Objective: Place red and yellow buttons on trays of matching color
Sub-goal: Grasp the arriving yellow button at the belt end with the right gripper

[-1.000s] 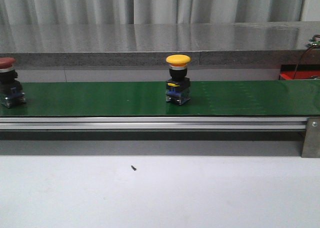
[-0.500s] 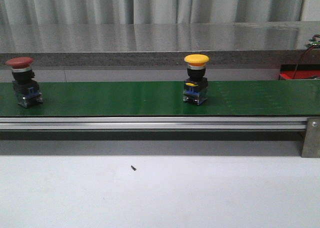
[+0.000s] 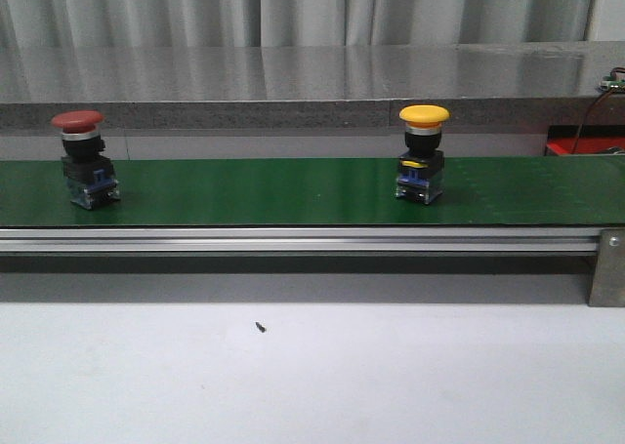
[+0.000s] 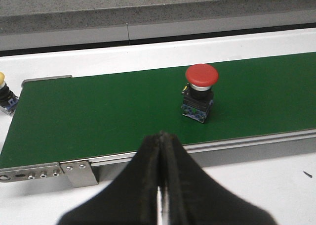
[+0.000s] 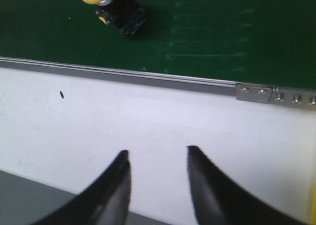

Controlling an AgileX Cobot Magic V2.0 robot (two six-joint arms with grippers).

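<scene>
Red-capped and standing upright, the red button point(image 3: 86, 158) is being carried on the green belt point(image 3: 254, 190) away from its left end in the front view. Its mushroom cap is sitting on a black body with a blue base. In the left wrist view the same red button point(image 4: 200, 92) is being seen on the belt point(image 4: 98, 116), apart from the near rail.

Well apart from it, to the right along the belt, the yellow button point(image 3: 422, 153) is being carried upright too, with a yellow cap, black body and blue base. In the right wrist view it point(image 5: 111, 5) is being shown tilted only by the camera's angle, near the belt's front edge. The same yellow button point(image 4: 5, 94) is being glimpsed at the edge of the left wrist view, mostly cut off.

The belt is being bordered in front by a silver rail point(image 3: 293, 239), with a metal bracket point(image 3: 607, 266) at its right end. A white table point(image 3: 312, 376) is lying below, with a small dark speck point(image 3: 261, 326) on it. Behind the belt a grey ledge point(image 3: 293, 83) and pale curtains point(image 3: 293, 10) are being seen.

The left gripper point(image 4: 161, 151) is being held pressed together, nothing between its fingers, over the table short of the rail. The right gripper point(image 5: 157, 158) is being held spread apart and empty over the table.
</scene>
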